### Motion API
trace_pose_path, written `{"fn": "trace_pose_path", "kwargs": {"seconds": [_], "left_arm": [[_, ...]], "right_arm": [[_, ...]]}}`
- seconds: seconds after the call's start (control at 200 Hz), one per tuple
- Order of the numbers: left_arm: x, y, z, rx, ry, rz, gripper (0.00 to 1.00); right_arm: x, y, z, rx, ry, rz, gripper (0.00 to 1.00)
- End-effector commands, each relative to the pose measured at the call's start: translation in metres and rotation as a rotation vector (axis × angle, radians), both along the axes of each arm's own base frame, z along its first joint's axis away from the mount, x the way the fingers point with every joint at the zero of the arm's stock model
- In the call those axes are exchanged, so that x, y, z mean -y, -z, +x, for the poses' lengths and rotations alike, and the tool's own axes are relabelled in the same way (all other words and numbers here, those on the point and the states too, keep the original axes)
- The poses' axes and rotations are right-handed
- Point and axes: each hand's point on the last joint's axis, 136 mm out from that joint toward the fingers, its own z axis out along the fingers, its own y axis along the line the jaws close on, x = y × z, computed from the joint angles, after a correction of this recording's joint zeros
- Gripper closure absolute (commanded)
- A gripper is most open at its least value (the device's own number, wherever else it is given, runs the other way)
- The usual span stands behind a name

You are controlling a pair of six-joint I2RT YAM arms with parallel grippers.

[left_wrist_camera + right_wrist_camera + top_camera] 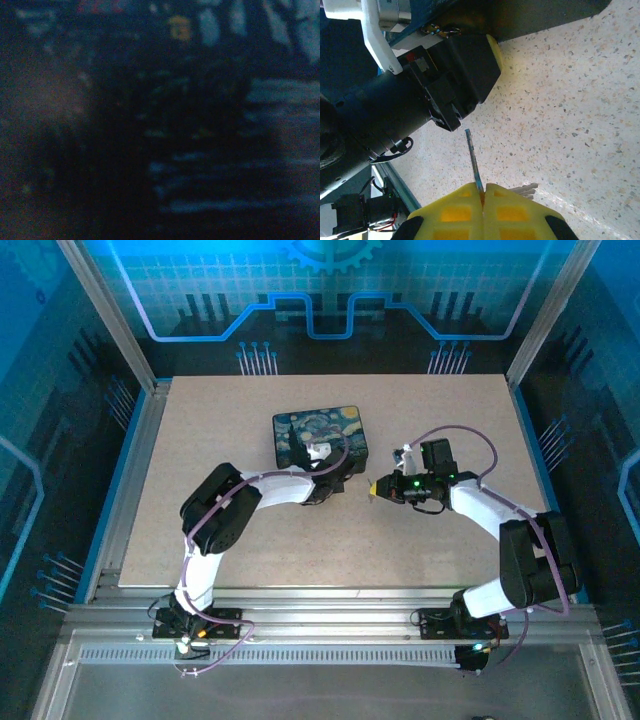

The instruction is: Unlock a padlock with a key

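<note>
Right pincer (482, 192) clamps key (473, 155) — bare table (580, 100) alongside — left pincer (343, 480), cannot tell.

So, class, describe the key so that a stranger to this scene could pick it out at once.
Start at the speckled table, then find the right gripper with its yellow pads pressed together. The key is the thin silvery-blue blade standing up from between them, far slimmer than the bulky black left gripper opposite.
</note>
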Motion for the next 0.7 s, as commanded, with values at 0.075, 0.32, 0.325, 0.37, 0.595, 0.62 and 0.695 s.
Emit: {"fn": "trace_pose_path", "kwargs": {"seconds": [0.075,0.32,0.325,0.37,0.595,0.62,0.695], "left_arm": [[-0.007,-0.005,0.007,0.025,-0.027,0.061,0.62],[-0.012,-0.016,0.003,0.012,-0.018,0.101,0.70],[-0.012,-0.016,0.003,0.011,-0.017,0.102,0.70],[-0.012,-0.020,-0.001,-0.004,-0.011,0.107,0.71],[-0.021,-0.053,-0.028,-0.133,0.055,0.162,0.74],[-0.022,-0.057,-0.032,-0.144,0.066,0.165,0.74],[-0.028,-0.067,-0.045,-0.184,0.087,0.171,0.72]], "right_arm": [[-0.002,-0.002,-0.006,0.010,-0.029,0.018,1.00],[-0.002,0.000,-0.010,0.005,-0.032,0.015,1.00],[-0.002,0.000,-0.010,0.005,-0.034,0.015,1.00],[-0.002,0.001,-0.010,0.004,-0.035,0.007,1.00],[-0.002,-0.007,-0.012,0.019,-0.050,-0.041,1.00],[-0.002,-0.009,-0.012,0.022,-0.051,-0.042,1.00],[-0.003,-0.013,-0.012,0.031,-0.055,-0.048,1.00]]}}
